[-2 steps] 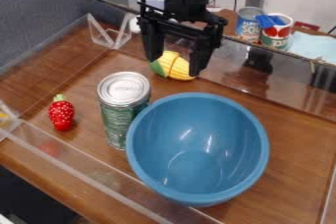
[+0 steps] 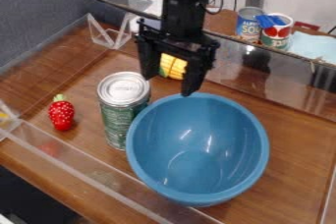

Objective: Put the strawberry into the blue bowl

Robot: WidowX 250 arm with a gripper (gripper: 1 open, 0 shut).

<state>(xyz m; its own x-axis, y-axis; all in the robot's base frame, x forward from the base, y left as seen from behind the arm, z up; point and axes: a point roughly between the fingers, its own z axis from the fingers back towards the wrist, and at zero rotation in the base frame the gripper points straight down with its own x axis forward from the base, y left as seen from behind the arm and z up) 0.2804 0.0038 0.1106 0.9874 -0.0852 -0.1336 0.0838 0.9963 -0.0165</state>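
My jaws stand wide and hold nothing, pointing down at the table so my gripper is ready to drop over something small. From the left: the strawberry sits alone near the clear front wall, the can stands between it and the blue bowl. I hang above the corn-like toy, well apart from the strawberry.

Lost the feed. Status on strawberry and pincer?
Pincer open, empty, behind can. Strawberry on table left of can, untouched. Blue bowl empty. Can stands between.
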